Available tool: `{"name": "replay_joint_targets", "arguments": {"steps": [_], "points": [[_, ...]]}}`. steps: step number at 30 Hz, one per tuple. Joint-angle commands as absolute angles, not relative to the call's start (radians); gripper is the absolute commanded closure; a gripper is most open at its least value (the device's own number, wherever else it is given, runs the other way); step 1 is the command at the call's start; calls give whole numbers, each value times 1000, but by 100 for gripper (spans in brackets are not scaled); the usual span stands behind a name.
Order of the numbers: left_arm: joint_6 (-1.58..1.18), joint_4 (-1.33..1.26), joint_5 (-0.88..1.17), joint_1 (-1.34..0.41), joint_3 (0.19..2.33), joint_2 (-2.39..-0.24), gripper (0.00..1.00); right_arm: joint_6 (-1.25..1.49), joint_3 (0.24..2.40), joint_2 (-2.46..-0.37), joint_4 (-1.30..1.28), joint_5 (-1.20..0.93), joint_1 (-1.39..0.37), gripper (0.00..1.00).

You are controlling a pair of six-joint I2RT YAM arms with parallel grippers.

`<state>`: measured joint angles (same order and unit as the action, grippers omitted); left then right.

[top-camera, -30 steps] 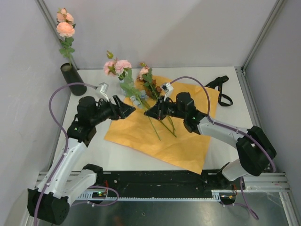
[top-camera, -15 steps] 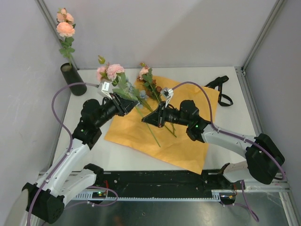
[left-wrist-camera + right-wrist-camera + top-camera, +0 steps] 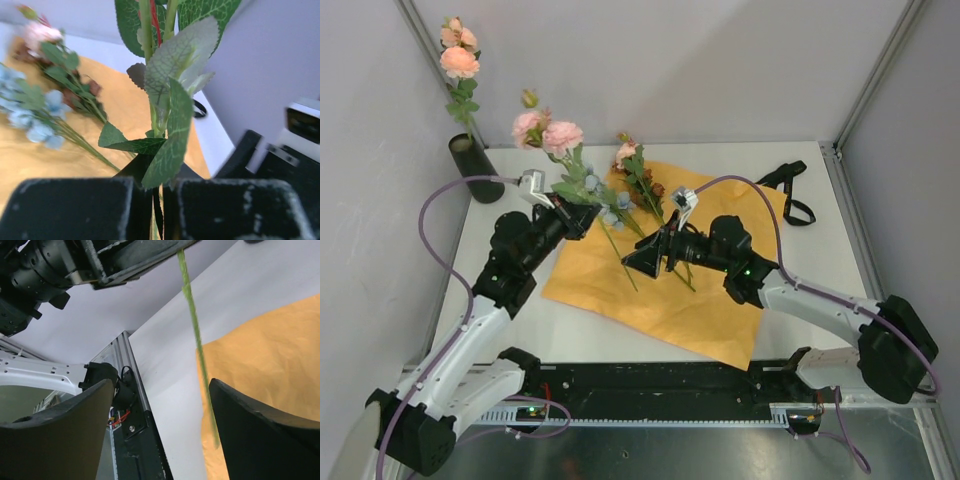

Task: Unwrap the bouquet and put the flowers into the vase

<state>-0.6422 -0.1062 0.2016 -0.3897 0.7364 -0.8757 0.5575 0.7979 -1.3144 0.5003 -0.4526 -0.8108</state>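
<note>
Left end effector [image 3: 584,214] clenched on the green stem of a pink flower [image 3: 563,137]; grip sits low, just under the leaves; blooms raised over the far-left part of the counter [image 3: 820,240]; stem slants down toward the near right, its lower end hanging over the orange paper [image 3: 660,300]; left wrist view shows both pads [image 3: 75,210] drawn together on the stem, leaves fanning up just above them.

Right end effector [image 3: 632,262] released, jaws wide apart; it hovers above the left-centre of the orange paper, pointed at the left end effector; right wrist view shows the thin stem end hanging in the gap between its 2 fingers [image 3: 55,440], touching neither.

Orange paper lies opened flat on the counter; 2 more stems lie on its far part: a pale blue sprig [image 3: 610,208] and a pink and brown sprig [image 3: 638,175], side by side, heads toward the back wall.

Vase [image 3: 476,170] upright at the far-left corner of the counter, off the paper, well apart from both end effectors; 1 second pink flower [image 3: 459,62] stands in it, blooms high above the rim.

Black ribbon [image 3: 790,190] lies at the far right of the counter, just past the paper's corner.
</note>
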Motion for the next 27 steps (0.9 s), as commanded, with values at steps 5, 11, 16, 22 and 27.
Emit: {"name": "replay_joint_targets", "arguments": {"steps": [5,11,16,22,27], "points": [[-160,-161,-377,-377,889,-837,100,492,760,-1135,361,-343,-816,2],[-17,-281,-493,-210,1042,-943,100,464,680,-959,333,-265,-818,1],[46,-450,-545,-49,1166,-1071,100,411,651,-851,310,-171,-815,1],[150,-546,-521,56,1338,-1258,100,403,647,-830,304,-167,-812,1],[188,-666,-501,97,1373,-1382,100,411,642,-841,316,-186,-811,1]]}}
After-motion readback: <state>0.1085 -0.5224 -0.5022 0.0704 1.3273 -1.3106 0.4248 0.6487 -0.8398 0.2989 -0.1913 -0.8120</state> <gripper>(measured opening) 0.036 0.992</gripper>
